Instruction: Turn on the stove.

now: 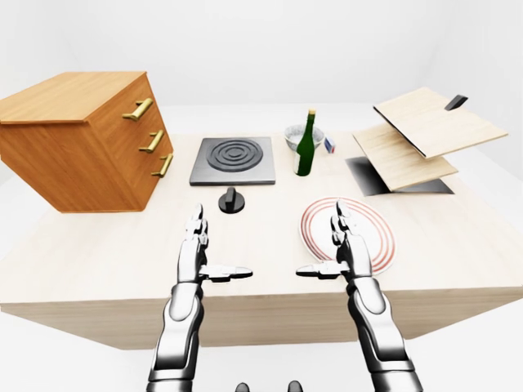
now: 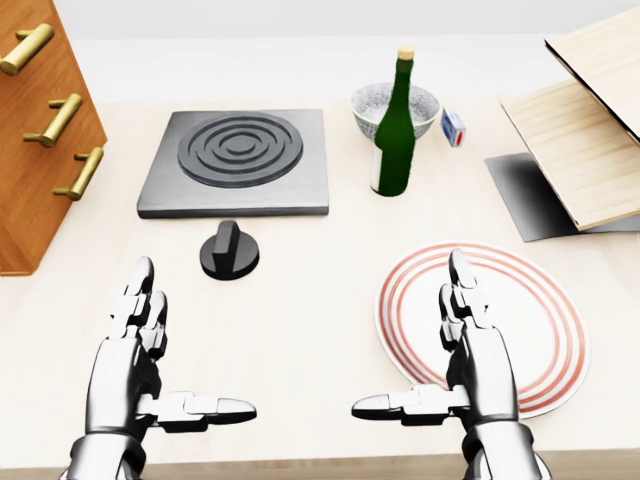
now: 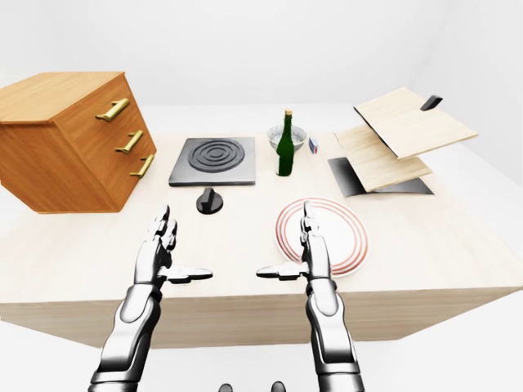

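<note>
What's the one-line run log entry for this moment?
stage: pre-reach | left hand: open, empty | right hand: open, over plate | knob: untouched, below stove

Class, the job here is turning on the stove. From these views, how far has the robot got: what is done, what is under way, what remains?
Nothing looks done yet. The round black knob sits untouched on the pale wooden table, just below the dark square stove plate in the head view. Both hands hover open, holding nothing: the left hand is nearer the knob, the right hand hangs above the red-ringed white plate. Reaching, gripping and turning the knob all remain.
</note>
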Controlling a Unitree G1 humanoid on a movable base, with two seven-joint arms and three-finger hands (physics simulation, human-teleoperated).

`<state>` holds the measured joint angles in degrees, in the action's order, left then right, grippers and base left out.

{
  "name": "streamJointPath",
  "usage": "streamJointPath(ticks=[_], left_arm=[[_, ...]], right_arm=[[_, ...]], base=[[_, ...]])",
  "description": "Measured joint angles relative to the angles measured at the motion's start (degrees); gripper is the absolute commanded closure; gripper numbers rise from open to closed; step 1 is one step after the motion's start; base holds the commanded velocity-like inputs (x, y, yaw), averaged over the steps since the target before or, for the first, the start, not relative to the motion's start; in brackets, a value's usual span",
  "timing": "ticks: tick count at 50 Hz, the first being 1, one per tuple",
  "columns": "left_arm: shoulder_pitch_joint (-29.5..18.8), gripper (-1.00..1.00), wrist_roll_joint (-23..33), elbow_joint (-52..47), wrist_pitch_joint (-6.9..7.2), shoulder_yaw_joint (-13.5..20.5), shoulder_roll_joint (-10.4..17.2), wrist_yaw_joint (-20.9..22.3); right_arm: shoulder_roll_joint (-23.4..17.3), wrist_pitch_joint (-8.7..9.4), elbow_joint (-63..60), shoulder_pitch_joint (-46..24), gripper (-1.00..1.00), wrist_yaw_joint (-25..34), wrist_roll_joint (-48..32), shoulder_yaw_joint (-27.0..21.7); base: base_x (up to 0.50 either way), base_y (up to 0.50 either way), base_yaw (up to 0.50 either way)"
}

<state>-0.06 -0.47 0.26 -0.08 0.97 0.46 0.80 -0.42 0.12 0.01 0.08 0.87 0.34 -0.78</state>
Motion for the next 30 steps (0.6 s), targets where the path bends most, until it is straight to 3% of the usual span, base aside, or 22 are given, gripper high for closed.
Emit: streamJointPath(ticks=[30], left_arm=[[-0.7, -1.0, -0.8, 0.8, -0.18, 1.4, 0.7, 1.1]], right_arm=[[-0.6, -0.43, 0.2, -0.2, -1.0, 2.1, 0.3, -1.1]], base=[[0.49, 0.0, 0.0]])
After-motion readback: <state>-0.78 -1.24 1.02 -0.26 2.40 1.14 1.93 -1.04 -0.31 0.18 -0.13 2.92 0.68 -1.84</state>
